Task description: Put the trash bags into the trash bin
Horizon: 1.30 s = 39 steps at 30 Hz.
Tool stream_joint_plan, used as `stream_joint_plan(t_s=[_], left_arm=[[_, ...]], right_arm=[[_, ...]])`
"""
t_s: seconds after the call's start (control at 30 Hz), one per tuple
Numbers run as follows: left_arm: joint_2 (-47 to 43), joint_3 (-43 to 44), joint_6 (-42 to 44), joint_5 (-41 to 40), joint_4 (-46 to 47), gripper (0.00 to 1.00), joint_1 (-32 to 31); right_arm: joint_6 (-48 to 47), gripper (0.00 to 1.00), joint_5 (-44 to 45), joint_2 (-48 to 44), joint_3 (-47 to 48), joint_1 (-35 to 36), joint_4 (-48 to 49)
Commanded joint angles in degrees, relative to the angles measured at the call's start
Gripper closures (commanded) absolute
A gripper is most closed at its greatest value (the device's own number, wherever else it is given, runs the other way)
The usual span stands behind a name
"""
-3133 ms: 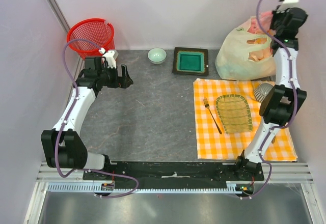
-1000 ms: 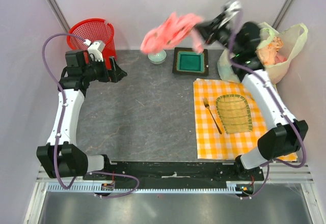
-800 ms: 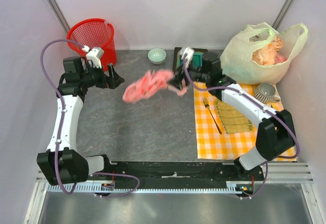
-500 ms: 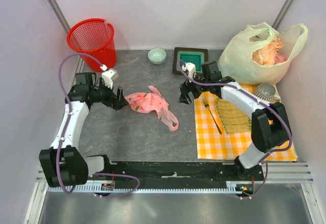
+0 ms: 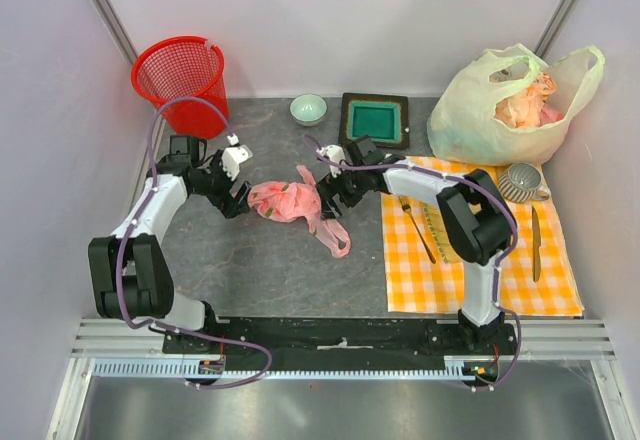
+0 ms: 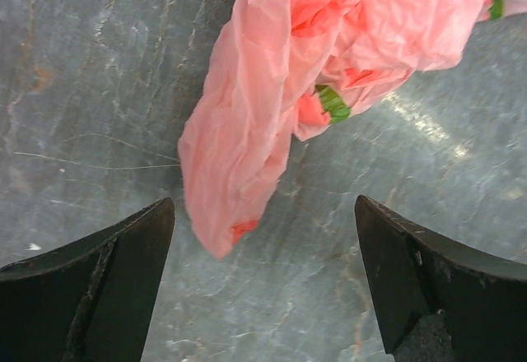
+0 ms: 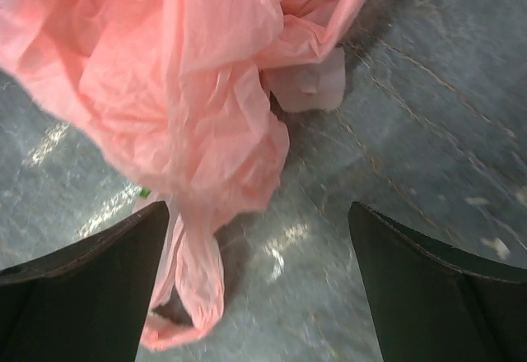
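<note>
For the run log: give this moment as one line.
trash bag: on table, outside trash bin | left gripper: open, facing bag | right gripper: open, facing bag

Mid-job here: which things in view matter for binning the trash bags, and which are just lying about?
Job: pink trash bag, lying between the left gripper and right gripper, both open; red trash bin, far left corner; yellow-green plastic bag, holding more trash bags.

Lying about: green bowl, teal square dish, checked cloth, fork, cup, knife.

The trash bag (image 5: 285, 200) is thin, crinkled pink plastic. The table (image 5: 270, 280) under it is grey, veined, faintly glossy, perhaps stone. The trash bin (image 5: 188, 92) is red plastic mesh.
</note>
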Motion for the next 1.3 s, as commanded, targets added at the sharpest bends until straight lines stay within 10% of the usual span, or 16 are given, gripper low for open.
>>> stream_joint_plan(t_s=[0.0,0.13,0.23,0.4,0.53,0.9,1.0,1.03,1.13,1.27], left_arm=[[1.13,2.17,11.31,-3.14,-0.52,0.03,-0.04],[2.53,-0.02,12.99,-4.9,1.24,0.09,-0.04],[4.73,-1.61,12.47,-7.18,4.4,0.23,0.13],[5.53,-3.63,12.99,-8.85,6.96,0.61,1.54],[2.11,-4.33,17.2,-8.07,2.49,0.98,7.23],[-9.85,-5.83,35.25,5.29,-15.28,0.98,12.37],[-6.8,-3.55,26.29,7.31,-16.85,0.98,11.04],[-5.73,-1.02,24.44,8.97,-18.26,0.98,11.03],[-2.31,3.12,18.28,11.26,-22.92,0.98,11.03],[-1.94,4.54,13.89,14.52,-25.21,0.98,10.95]], right_arm=[[3.6,0.02,0.55,4.46,5.11,1.59,3.03],[4.57,0.1,-0.24,6.93,5.73,2.03,3.56],[3.96,0.35,1.95,6.23,4.5,1.85,3.74],[3.7,1.0,3.96,5.26,3.79,0.19,2.87],[2.12,1.0,6.07,3.07,3.8,-3.32,0.93],[-6.67,1.0,4.96,-0.98,6.07,-8.34,-4.86],[-8.43,0.56,0.38,-1.33,10.46,-7.73,-11.88],[-8.17,0.28,0.11,-1.85,11.26,-7.9,-12.95],[-9.66,0.02,-2.26,-7.29,11.18,-7.73,-12.53],[-11.24,0.02,-7.09,-13.28,10.83,-4.85,-10.42]])
